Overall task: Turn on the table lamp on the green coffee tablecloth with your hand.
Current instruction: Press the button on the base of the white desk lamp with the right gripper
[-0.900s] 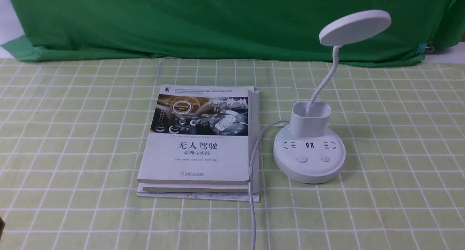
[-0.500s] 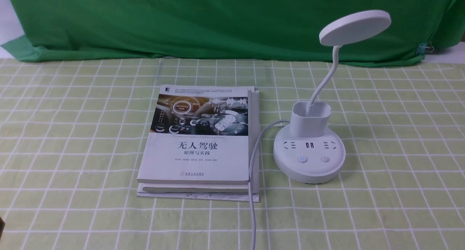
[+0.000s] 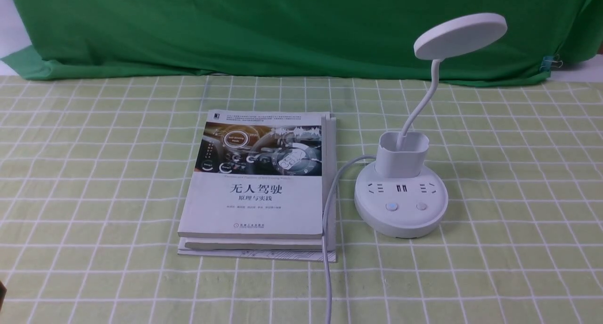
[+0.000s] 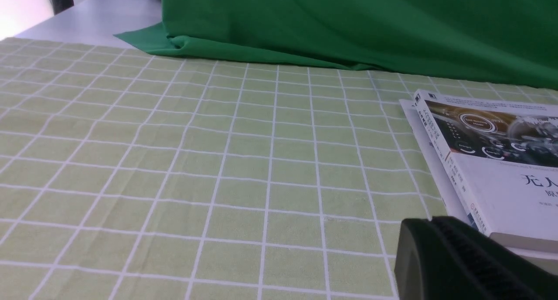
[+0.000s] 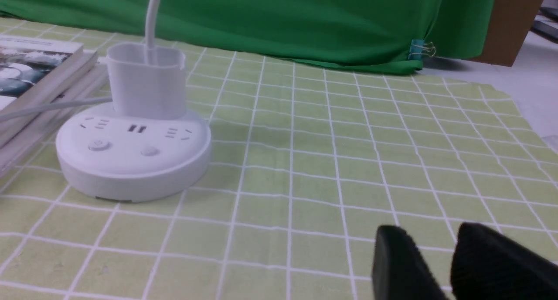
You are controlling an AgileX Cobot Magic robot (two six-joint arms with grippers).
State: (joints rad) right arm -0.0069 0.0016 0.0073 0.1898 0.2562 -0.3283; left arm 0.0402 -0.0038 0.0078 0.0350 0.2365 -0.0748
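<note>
Locating the table lamp first: where does it stand? (K.)

Upright on the green coffee tablecloth, at 3 o'clock from the books and just beside them. Its disc head sits at 1 o'clock above the round base, and the gooseneck rises out of the cup holder. (M.)

And the cord? (K.)

It leaves the base at 9 o'clock, bends, then runs along the books' edge toward 6 o'clock and out of frame. (M.)

Controls? (K.)

Two buttons lie side by side on the base's 6 o'clock face, below the sockets, both in plain sight. (M.)

Pincers? (K.)

The right wrist view shows the right gripper released: two black fingers stand slightly parted with cloth visible in the gap. It is low over the cloth, well apart from the base, roughly at the base's 4 o'clock. Of the left gripper only one black mass shows, near the books' corner. It is clenched, with nothing in it. (M.)
</note>
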